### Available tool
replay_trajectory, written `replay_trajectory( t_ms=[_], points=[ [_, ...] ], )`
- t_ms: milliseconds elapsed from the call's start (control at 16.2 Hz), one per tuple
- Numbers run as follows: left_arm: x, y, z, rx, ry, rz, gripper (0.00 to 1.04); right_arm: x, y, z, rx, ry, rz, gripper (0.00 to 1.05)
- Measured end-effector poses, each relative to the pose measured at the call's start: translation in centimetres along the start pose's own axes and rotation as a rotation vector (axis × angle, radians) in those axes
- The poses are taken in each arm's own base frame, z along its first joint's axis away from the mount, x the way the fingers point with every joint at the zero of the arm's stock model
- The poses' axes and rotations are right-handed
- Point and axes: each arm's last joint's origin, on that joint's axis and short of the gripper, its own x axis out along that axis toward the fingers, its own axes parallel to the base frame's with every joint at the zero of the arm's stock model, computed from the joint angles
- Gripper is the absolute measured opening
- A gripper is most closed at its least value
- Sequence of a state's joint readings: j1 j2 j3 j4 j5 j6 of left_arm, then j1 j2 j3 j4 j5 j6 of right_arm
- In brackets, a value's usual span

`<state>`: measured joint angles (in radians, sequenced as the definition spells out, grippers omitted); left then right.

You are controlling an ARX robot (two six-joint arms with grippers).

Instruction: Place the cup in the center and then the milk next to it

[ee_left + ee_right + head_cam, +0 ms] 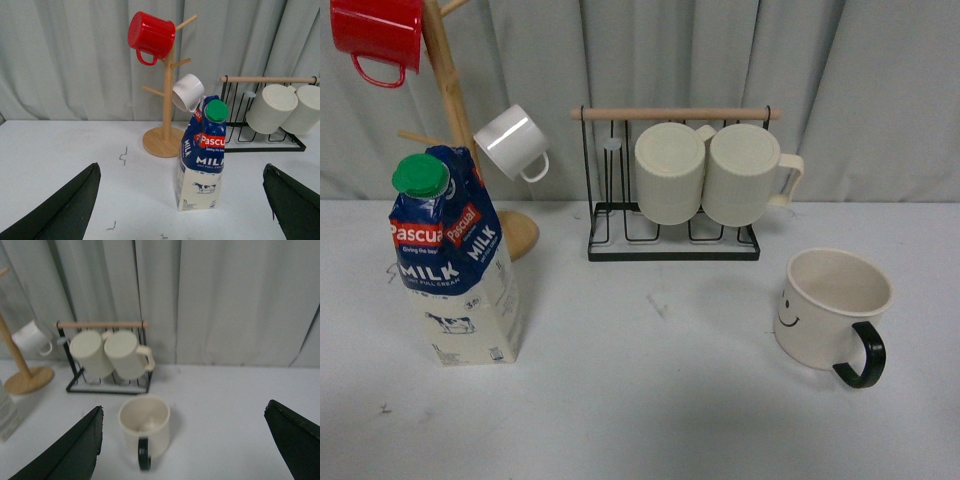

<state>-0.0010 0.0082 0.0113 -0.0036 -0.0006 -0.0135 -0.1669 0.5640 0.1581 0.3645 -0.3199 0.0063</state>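
The cup (830,310), a wide cream mug with a black loop handle and a smiley face, stands upright on the right of the table. The milk (455,260), a blue-topped Pascual carton with a green cap, stands upright on the left. Between them lies the center (650,370), plain white tabletop with a few small black marks. My left gripper (180,166) is open, and the milk (202,155) stands ahead between its fingers, untouched. My right gripper (185,406) is open, with the cup (145,427) ahead near one finger, handle towards the camera. Neither arm shows in the front view.
A wooden mug tree (445,70) behind the milk carries a red mug (378,35) and a small white mug (512,142). A black wire rack (675,235) at the back middle holds two ribbed cream mugs (720,172). A grey curtain closes the back.
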Motion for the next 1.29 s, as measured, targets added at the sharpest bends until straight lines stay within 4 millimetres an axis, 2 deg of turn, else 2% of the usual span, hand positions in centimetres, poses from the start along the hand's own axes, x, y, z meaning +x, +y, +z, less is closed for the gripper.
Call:
replay_trajectory(
  t_ms=[62, 123, 185, 246, 369, 431, 492, 615, 738, 985, 1292],
  points=[
    [0.0, 0.0, 0.0, 0.0, 0.0, 0.0, 0.98, 1.0, -0.2, 0.8, -0.006, -0.02, -0.016, 0.98],
    [0.0, 0.0, 0.0, 0.0, 0.0, 0.0, 0.98, 4.1, -1.3, 2.3, 0.001, -0.042, -0.086, 0.98],
    [0.0, 0.0, 0.0, 0.0, 0.0, 0.0, 0.98, 7.3, -2.2, 2.7, 0.032, -0.009, -0.156, 0.98],
    [0.0, 0.0, 0.0, 0.0, 0.0, 0.0, 0.98, 10.6, -3.1, 2.0, 0.076, 0.091, -0.222, 0.98],
    [0.0, 0.0, 0.0, 0.0, 0.0, 0.0, 0.98, 17.0, -4.6, -1.7, 0.176, 0.348, -0.309, 0.98],
    [0.0, 0.0, 0.0, 0.0, 0.0, 0.0, 0.98, 19.3, -4.8, -3.1, 0.225, 0.447, -0.3, 0.98],
    [0.0, 0.0, 0.0, 0.0, 0.0, 0.0, 0.98, 20.8, -4.3, -4.0, 0.253, 0.52, -0.27, 0.98],
    [0.0, 0.0, 0.0, 0.0, 0.0, 0.0, 0.98, 22.7, -1.7, -5.2, 0.302, 0.63, -0.149, 0.98],
    [0.0, 0.0, 0.0, 0.0, 0.0, 0.0, 0.98, 23.8, 0.1, -5.1, 0.299, 0.683, -0.081, 0.98],
    [0.0, 0.0, 0.0, 0.0, 0.0, 0.0, 0.98, 24.8, 0.4, -6.5, 0.298, 0.793, -0.088, 0.98],
    [0.0, 0.0, 0.0, 0.0, 0.0, 0.0, 0.98, 25.4, 0.4, -7.6, 0.306, 0.832, -0.073, 0.98]
  ],
)
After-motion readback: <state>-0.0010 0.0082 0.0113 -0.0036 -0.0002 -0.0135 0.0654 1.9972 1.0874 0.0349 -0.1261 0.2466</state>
